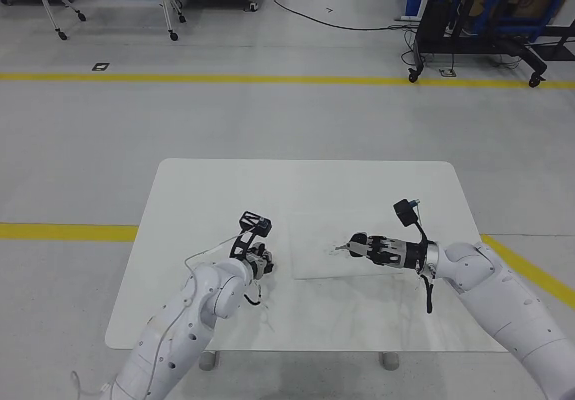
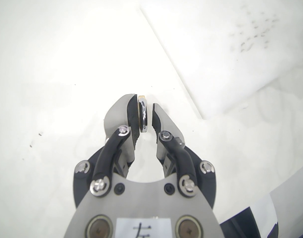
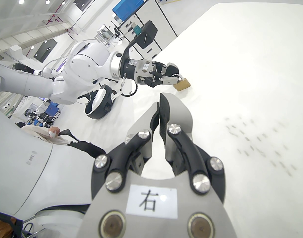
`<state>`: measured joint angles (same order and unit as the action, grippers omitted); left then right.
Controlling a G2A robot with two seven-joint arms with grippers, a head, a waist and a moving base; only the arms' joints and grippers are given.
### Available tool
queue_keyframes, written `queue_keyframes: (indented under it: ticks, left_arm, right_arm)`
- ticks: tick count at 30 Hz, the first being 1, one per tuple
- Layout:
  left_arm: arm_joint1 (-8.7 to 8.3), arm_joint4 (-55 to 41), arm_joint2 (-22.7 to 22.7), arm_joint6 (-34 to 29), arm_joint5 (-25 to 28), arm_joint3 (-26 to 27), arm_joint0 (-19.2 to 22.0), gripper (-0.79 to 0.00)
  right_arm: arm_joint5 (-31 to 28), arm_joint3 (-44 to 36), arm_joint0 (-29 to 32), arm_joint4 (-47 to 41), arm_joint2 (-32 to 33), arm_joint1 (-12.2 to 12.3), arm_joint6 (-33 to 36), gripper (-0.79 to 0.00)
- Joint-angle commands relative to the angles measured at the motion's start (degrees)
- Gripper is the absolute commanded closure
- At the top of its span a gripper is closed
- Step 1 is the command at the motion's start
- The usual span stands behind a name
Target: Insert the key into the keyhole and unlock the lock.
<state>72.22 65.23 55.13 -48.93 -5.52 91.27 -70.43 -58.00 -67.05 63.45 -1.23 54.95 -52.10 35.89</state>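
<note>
A brass padlock [image 3: 181,84] rests on the white table [image 1: 407,190], left of centre. My left gripper [image 2: 145,102] is part open around its chrome shackle [image 2: 143,117], and the brass body points away from the wrist. To the right, my right gripper [image 1: 350,243] hovers over a white mat [image 1: 317,268] and faces the padlock across a short gap. Its fingers [image 3: 164,115] are pressed together. A thin metal tip, the key [image 1: 339,247], sticks out of them toward the lock in the top view. The rest of the key is hidden between the pads.
The white mat [image 2: 228,50] lies flat at the table's centre, with faint dark specks [image 3: 260,139] on it. The table's near edge runs close under both forearms. Yellow floor lines and a wheeled rack [image 1: 487,40] lie beyond the table.
</note>
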Motion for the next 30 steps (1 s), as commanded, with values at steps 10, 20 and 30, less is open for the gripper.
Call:
queue_keyframes:
  ticks: [10,20,30]
  left_arm:
    - [-0.26,-0.34,2.11,-2.89,0.93,-0.33,-0.41,0.0]
    - [-0.48,-5.02,5.4,5.57,3.84,2.53,-3.04,0.0]
    - [-0.68,-6.07,6.77,15.09,7.82,4.23,-5.25,0.0]
  right_arm:
    - [0.0,0.0,0.0,0.0,0.0,0.0,0.0,0.0]
    - [0.0,0.0,0.0,0.0,0.0,0.0,0.0,0.0]
    - [0.0,0.0,0.0,0.0,0.0,0.0,0.0,0.0]
